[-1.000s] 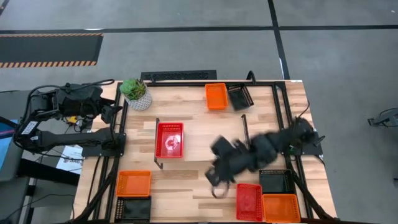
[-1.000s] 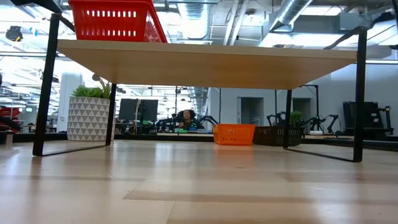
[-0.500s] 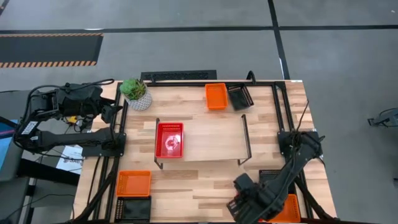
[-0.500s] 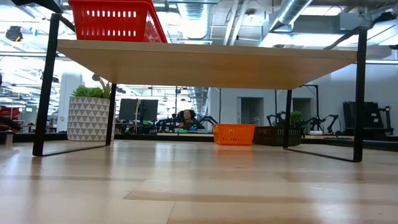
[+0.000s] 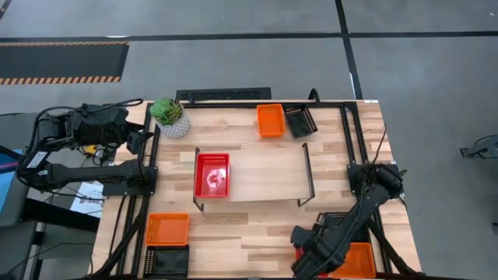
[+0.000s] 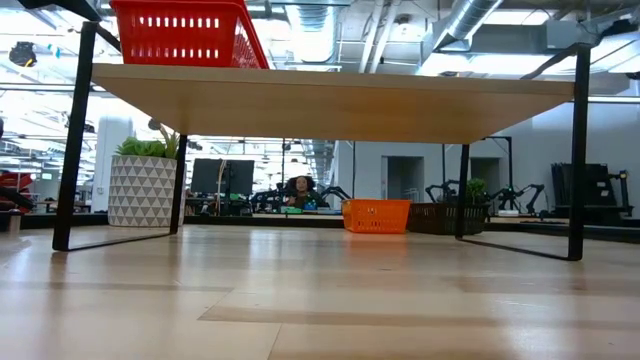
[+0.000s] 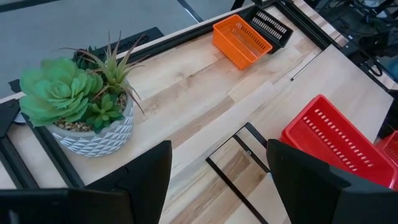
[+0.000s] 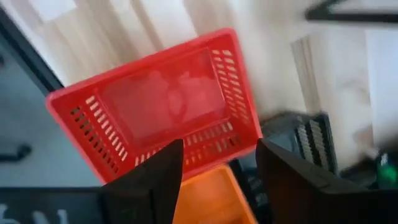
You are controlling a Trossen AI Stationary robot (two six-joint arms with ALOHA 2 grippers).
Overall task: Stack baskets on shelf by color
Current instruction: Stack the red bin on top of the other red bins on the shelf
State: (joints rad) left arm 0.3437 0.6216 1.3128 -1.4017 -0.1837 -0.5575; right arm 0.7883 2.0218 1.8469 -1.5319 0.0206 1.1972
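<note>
At the table's near right corner, the right gripper, fingers spread, hangs directly above a red basket, its long side crossing the fingers.

The setting was a robotics lab: a wooden tabletop in a black metal frame stood on grey concrete floor with hazard-striped tape, exposed ceiling ducts, and more robot arms behind.
</note>
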